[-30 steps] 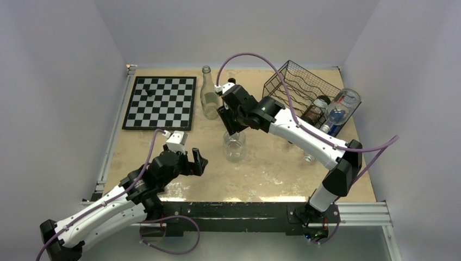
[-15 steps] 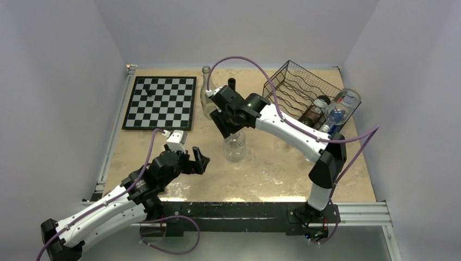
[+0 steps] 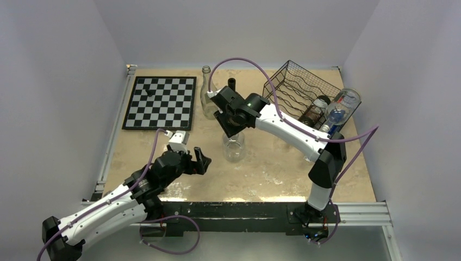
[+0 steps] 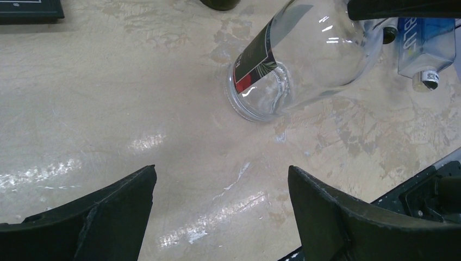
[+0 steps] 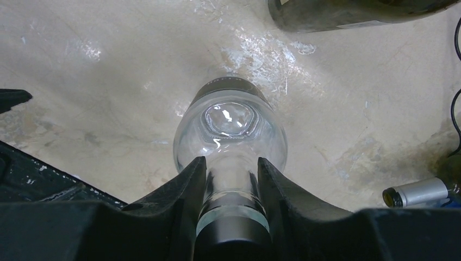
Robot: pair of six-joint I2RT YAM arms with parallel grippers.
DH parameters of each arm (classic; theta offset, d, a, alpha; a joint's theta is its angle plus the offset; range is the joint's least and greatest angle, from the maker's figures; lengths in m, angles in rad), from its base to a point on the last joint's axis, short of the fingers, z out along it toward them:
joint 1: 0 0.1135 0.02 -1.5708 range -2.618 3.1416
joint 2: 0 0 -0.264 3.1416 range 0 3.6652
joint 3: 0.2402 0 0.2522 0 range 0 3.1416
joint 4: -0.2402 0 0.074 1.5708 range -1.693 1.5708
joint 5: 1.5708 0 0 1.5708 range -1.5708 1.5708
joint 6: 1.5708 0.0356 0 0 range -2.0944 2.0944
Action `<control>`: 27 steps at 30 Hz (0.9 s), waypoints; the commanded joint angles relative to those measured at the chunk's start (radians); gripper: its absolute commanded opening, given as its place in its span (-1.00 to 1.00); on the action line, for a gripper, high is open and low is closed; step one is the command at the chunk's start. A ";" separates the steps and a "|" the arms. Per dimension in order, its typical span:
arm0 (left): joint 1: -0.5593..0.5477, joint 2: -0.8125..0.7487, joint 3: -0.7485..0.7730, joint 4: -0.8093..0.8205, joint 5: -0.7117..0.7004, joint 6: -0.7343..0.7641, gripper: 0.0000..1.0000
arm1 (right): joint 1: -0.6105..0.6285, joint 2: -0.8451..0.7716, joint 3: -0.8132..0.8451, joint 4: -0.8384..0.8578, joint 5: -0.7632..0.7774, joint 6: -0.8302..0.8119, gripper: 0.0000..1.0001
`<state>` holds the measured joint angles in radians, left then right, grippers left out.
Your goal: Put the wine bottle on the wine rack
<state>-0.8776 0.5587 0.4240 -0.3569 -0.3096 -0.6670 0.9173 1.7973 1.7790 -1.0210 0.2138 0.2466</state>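
The right arm reaches from its base at the near right edge across to the middle of the tabletop (image 3: pixel 272 168), with the wrist bent down. The right fingers (image 5: pixel 182 187) are closed on the neck of a clear glass wine bottle (image 3: pixel 234 148) with a dark and red label. The bottle stands upright on its base, apart from the black wire wine rack (image 3: pixel 296 87), which is at the far right. The left arm lies low at the near left. The left fingers (image 4: pixel 108 212) are spread wide and hold nothing, and they point toward the bottle.

In the top view the wrist hides the neck of the bottle. The left wrist view cuts off its upper part, and the words on the label are too small to read. The bottles lying at the right end of the rack are partly covered by wire.

Compared with one second ago, the right elbow has moved left, and the top of a dark bottle (image 3: pixel 232 84) behind the wrist is now in view. The left arm has come a little forward. The held bottle is on the same spot.
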 commanded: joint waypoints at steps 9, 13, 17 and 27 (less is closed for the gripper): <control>-0.001 0.152 -0.082 0.222 0.113 -0.031 0.81 | -0.115 -0.276 -0.295 0.351 -0.307 0.214 -1.00; -0.001 0.211 -0.089 0.278 0.119 -0.031 0.81 | -0.151 -0.386 -0.455 0.503 -0.355 0.316 -1.00; -0.001 0.278 -0.090 0.339 0.132 -0.025 0.81 | -0.163 -0.472 -0.602 0.619 -0.401 0.396 -1.00; -0.001 0.408 -0.099 0.429 0.092 -0.021 0.80 | -0.157 -0.656 -0.950 0.820 -0.561 0.351 -1.00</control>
<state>-0.8803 0.9554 0.3435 -0.0147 -0.1650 -0.6796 0.7403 1.1995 0.9230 -0.3279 -0.1734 0.6075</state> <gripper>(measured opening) 0.903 0.399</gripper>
